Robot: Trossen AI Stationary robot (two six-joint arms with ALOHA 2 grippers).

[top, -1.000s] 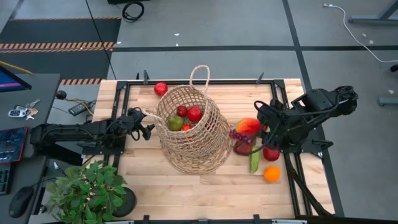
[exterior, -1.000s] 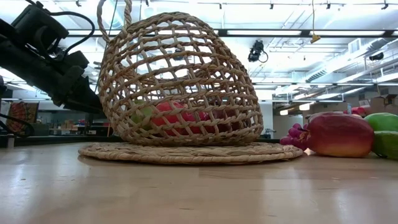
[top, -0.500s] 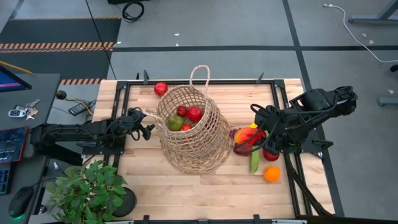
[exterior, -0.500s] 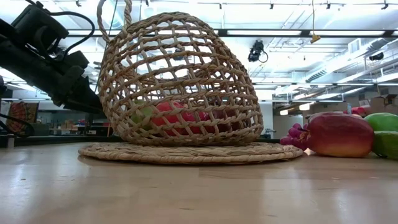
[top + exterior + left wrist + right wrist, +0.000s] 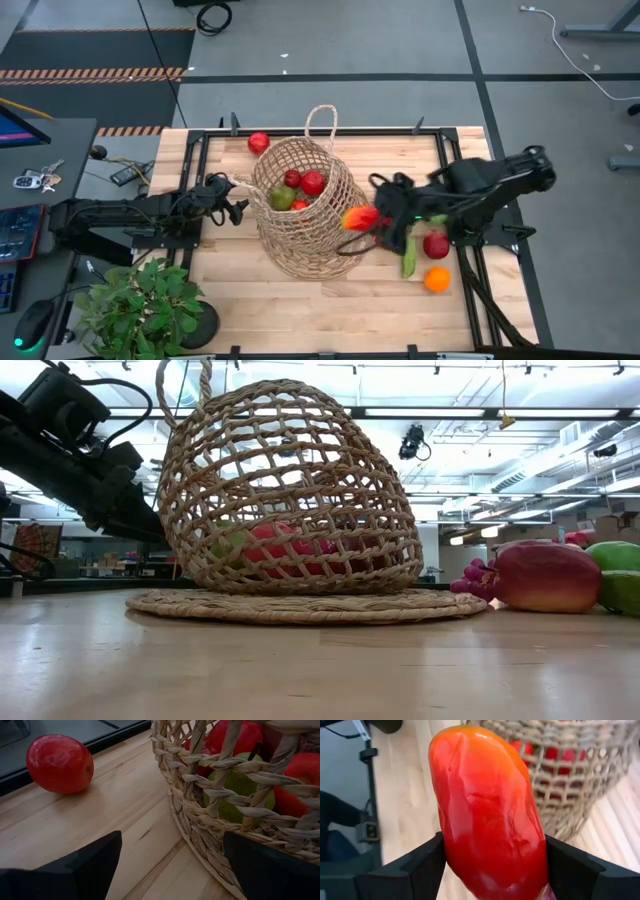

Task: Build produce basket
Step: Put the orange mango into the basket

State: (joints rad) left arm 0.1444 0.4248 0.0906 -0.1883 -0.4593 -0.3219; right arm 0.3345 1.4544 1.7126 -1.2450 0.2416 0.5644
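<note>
Two dark, nearly black jointed robot arms, bulky rounded joint housings, thin black cables looping along the links, flat matte black fingers [image 5: 85, 870]

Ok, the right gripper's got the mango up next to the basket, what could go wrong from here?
1. The right gripper carries the mango higher than the basket wall, not over the opening; it could bump the weave.
2. The basket leans, with the left gripper open by its rim; a knock might tip it.
3. The mango looks smooth and could slip.

Rough woven wicker basket [image 5: 305, 210], glossy smooth mango [image 5: 487, 815], wooden table [image 5: 300, 310].
</note>
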